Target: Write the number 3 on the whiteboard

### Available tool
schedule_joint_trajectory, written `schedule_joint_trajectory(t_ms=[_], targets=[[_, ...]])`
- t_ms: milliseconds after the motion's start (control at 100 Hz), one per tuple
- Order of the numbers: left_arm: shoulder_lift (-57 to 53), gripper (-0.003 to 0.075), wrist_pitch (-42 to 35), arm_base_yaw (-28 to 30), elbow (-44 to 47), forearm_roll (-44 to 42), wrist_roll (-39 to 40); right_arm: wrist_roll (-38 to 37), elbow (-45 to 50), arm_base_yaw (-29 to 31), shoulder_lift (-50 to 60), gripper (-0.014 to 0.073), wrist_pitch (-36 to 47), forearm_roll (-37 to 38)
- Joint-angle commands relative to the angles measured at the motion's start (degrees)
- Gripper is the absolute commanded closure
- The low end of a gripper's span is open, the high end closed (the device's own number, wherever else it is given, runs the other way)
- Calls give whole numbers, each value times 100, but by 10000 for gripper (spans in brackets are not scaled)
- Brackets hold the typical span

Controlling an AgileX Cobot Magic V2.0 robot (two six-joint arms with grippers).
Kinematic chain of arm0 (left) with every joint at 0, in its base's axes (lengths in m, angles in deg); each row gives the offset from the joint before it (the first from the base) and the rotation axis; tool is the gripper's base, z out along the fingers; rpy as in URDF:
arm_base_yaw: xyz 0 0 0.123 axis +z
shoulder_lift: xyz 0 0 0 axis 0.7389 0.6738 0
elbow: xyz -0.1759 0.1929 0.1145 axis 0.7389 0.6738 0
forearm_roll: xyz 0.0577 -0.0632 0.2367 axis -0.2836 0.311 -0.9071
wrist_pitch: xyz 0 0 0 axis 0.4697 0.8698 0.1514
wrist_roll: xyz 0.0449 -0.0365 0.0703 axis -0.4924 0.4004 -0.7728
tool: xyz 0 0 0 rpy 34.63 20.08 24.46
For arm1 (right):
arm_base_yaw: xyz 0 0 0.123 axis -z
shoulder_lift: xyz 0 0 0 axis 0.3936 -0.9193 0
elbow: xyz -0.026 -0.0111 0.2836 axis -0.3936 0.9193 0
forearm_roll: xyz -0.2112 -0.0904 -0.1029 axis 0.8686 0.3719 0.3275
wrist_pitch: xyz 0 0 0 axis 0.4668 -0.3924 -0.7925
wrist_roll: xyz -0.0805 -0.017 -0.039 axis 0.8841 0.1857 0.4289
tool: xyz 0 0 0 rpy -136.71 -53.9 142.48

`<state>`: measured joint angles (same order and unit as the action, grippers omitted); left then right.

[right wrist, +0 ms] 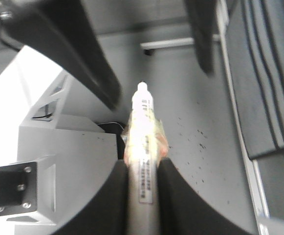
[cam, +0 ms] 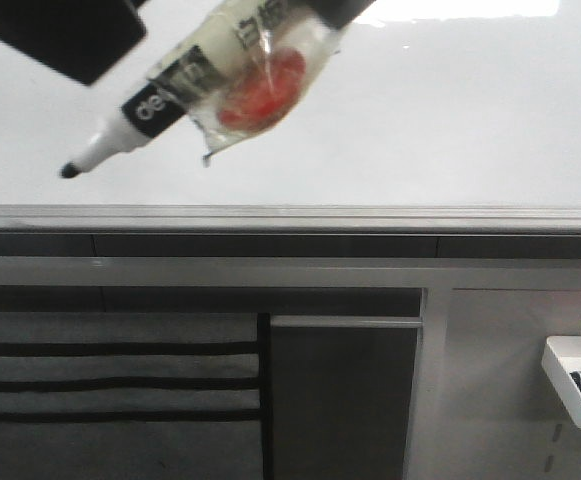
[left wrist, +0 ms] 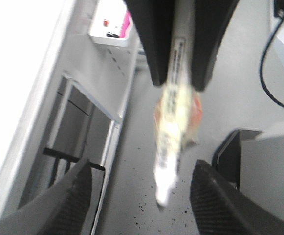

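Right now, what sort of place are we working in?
Probably a lab or workshop test station: a large glossy white board with a grey metal edge rail, a small white plastic tray of bits on a perforated panel, and a speckled grey floor.

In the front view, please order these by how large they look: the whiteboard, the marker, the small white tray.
1. whiteboard
2. marker, though nearer the camera, so enlarged
3. small white tray, partly cut off
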<state>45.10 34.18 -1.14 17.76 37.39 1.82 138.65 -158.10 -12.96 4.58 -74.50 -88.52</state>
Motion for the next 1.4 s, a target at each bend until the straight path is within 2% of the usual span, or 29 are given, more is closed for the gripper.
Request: schedule_joint_trajectory(t_ms=[0, 270, 420, 650, 740, 850, 1139, 1259, 1389], targets=[[-286, 311, -341, 261, -202, -11, 348, -444, -205, 192, 269, 600, 290, 229], [-1180, 311, -354, 1575, 255, 58, 844, -981, 226, 1095, 1149, 600, 868, 297], [-1627, 311, -527, 1997, 741, 243, 853, -1201, 781, 1736, 1440, 600, 992, 154], [-1717, 311, -647, 2038, 893, 243, 853, -1201, 1087, 1778, 1327, 600, 1119, -200], [-1717, 311, -647, 2038, 893, 243, 853, -1201, 1087, 1778, 1259, 600, 1371, -522], [-1717, 311, -602, 2038, 893, 291, 853, -1201, 1046, 1778, 1137, 600, 1770, -533], [-1717, 311, -639, 2038, 893, 291, 853, -1226, 94, 1778, 246, 600, 1838, -522], [-1717, 311, -639, 2038, 893, 291, 853, -1576, -391, 1762, -173, 600, 1866, -145], [-1717, 311, -639, 2038, 893, 291, 853, -2382, -737, 1407, -449, 600, 2028, 1094]])
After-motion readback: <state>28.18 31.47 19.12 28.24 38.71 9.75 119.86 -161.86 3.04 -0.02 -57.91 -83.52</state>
